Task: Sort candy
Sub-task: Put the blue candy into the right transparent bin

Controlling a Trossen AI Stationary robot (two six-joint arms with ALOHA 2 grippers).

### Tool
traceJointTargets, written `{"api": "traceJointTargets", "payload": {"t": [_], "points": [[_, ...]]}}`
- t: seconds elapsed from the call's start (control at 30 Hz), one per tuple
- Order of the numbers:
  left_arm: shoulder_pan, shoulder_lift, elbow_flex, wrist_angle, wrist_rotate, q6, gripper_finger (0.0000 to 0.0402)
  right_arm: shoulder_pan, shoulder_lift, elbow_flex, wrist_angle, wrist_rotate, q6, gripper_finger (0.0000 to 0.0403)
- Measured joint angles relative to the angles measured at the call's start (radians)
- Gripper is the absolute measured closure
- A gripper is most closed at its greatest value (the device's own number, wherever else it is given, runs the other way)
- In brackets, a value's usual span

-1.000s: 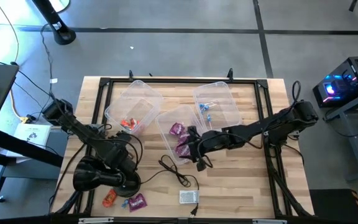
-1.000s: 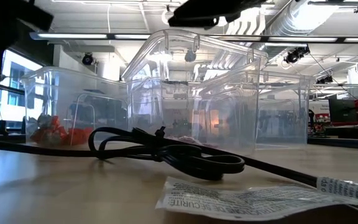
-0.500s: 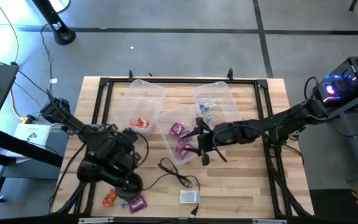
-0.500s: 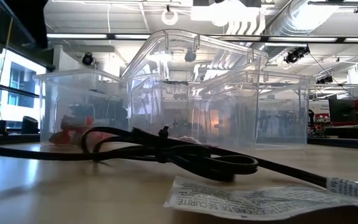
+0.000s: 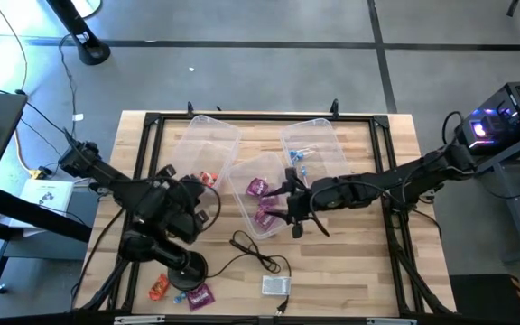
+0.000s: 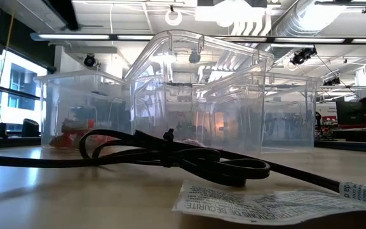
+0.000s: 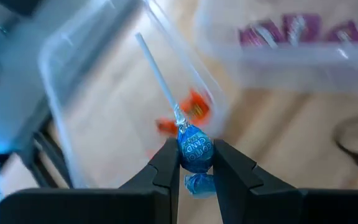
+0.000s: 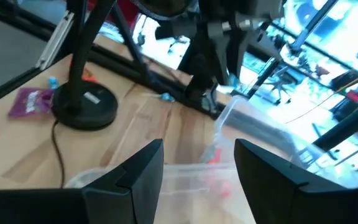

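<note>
My left gripper [image 7: 196, 163] is shut on a blue-wrapped lollipop [image 7: 195, 151]. In the high view it [image 5: 200, 195] hovers at the near edge of the left clear bin [image 5: 199, 144], which holds orange candy [image 5: 208, 178]. My right gripper [image 5: 289, 204] is open above the middle bin [image 5: 246, 171] of purple candy [image 5: 258, 188]. The right bin [image 5: 325, 143] holds blue candy [image 5: 297, 158]. Orange [image 5: 158, 287], blue [image 5: 181, 295] and purple [image 5: 199, 292] sweets lie at the table's near-left edge. My left gripper pinches the lollipop's round blue head [image 7: 195, 151] between its two fingers [image 7: 166, 169]. The white stick [image 7: 156, 76] points away beyond the fingertips, and the lollipop is lifted clear above the left bin. A bit of blue wrapper [image 7: 197, 183] shows farther back between the fingers.
A black cable with a small white paper label lies near the table's near edge, the cable [image 6: 170, 152] looping in front of the bins. A black round stand base [image 5: 184, 265] sits by the loose sweets. A black frame [image 5: 242, 117] rims the table.
My left gripper has risen from the table's near-left area and moved toward the far edge and the left bin, carrying the lollipop. The left bin has shifted and turned a little to the right. My right gripper has moved slightly toward the far edge over the middle bin.
</note>
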Motion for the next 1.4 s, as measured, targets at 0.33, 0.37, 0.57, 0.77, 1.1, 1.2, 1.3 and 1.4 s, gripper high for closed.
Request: {"api": "traceJointTargets", "payload": {"t": [0.33,0.37,0.57,0.77,1.1,1.2,1.3,1.4], "points": [[0.200,0.000,0.005,0.279,-0.208,0.479,0.0343,0.017,-0.071,0.065,-0.021,0.078,-0.102,0.0210],[0.221,0.000,0.005,0.351,-0.208,0.565,0.0343,0.021,-0.086,0.070,-0.020,0.087,-0.114,0.0210],[0.363,0.000,0.004,0.885,-0.048,1.116,0.0343,0.053,-0.200,0.094,-0.024,0.102,-0.129,0.0210],[0.532,0.024,0.004,1.327,0.328,1.327,0.0343,0.097,-0.298,0.094,-0.056,0.103,-0.119,0.0210],[0.732,0.227,0.003,1.663,0.741,1.267,0.0343,0.144,-0.331,0.094,-0.109,0.163,-0.119,0.0210],[0.760,0.302,0.014,1.743,0.775,1.266,0.0343,0.144,-0.331,0.094,-0.129,0.173,-0.119,0.0210],[0.779,0.378,0.082,1.718,0.788,1.253,0.0343,0.144,-0.331,0.094,-0.134,0.178,-0.117,0.0210],[0.791,0.448,0.154,1.671,0.784,1.218,0.0333,0.144,-0.331,0.094,-0.134,0.178,-0.115,0.0210]]}}
